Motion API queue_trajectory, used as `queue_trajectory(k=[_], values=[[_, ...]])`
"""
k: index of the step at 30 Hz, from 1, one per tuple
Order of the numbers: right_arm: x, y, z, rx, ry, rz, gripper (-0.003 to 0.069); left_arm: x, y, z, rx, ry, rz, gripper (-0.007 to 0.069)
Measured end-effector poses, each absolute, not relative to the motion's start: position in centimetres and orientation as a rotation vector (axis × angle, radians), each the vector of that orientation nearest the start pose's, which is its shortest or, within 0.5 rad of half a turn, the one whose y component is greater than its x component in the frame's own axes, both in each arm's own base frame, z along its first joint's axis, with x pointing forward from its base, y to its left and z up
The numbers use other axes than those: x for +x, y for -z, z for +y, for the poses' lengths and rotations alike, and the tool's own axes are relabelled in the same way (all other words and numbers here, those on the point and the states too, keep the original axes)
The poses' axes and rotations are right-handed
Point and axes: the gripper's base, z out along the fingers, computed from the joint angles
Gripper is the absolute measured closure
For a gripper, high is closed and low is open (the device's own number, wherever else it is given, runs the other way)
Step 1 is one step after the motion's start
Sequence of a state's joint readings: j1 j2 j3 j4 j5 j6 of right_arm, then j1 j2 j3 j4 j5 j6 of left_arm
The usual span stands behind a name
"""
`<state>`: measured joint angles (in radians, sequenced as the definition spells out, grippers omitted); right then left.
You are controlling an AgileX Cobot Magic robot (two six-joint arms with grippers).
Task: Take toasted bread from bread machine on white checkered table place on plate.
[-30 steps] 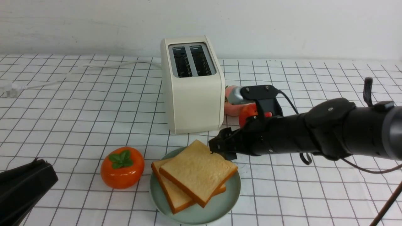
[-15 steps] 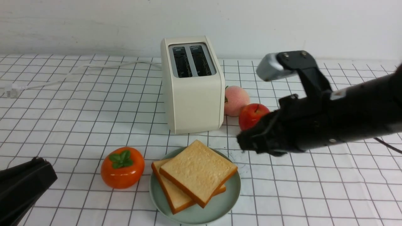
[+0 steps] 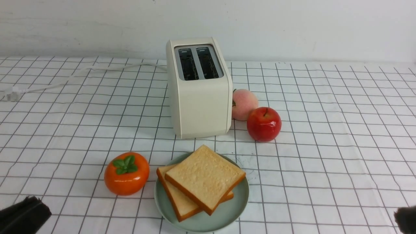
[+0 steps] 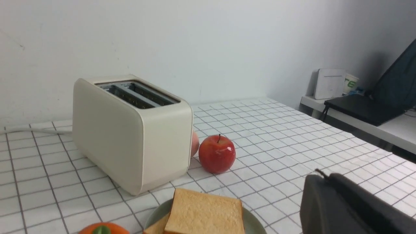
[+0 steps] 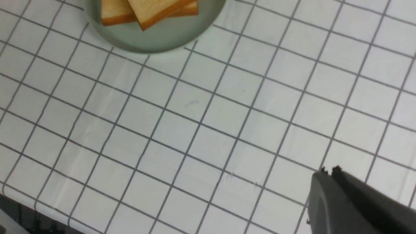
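With both slices of toast (image 3: 203,180) stacked on the plate (image 3: 235,204), the upper one skewed across the lower, the toaster (image 3: 199,97) stands just behind them with its two dark slots empty. Its white cord (image 3: 81,73) trails off to the far left over the checkered surface (image 3: 325,146). A peach (image 3: 244,104) sits at the toaster's right side, and a red apple (image 3: 264,124) rests just in front of it, nearer the camera. An orange persimmon (image 3: 126,174) with a green leaf cap lies just left of the plate. Both arms are down at the near edge of the front view: the left gripper (image 3: 22,216) shows as a dark shape in the near-left corner, the right gripper (image 5: 328,172) well to the right of the plate, above bare cloth. Each has its jaws together with nothing between them. In the left wrist view, a laptop (image 4: 377,104) sits on a side desk (image 4: 396,130) beyond the surface's right end.
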<state>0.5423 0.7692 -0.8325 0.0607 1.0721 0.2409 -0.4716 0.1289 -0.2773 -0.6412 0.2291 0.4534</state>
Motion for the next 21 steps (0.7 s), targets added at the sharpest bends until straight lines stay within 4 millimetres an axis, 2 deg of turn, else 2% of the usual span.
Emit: queue_trajectory(k=[5, 11, 21], values=[[8.1, -32.2, 5.5, -0.337, -0.42, 2.5, 0.0657, 4.6, -26.3, -3.7, 0.342, 0.609, 1.571, 0.0638], [6.5, -32.0, 4.5, -0.337, -0.424, 2.494, 0.0654, 4.9, -24.6, -3.8, 0.347, 0.602, 1.622, 0.0638], [6.0, -32.0, 3.7, -0.313, -0.372, 2.485, 0.0648, 4.9, -24.3, -3.9, 0.349, 0.6, 1.629, 0.0638]])
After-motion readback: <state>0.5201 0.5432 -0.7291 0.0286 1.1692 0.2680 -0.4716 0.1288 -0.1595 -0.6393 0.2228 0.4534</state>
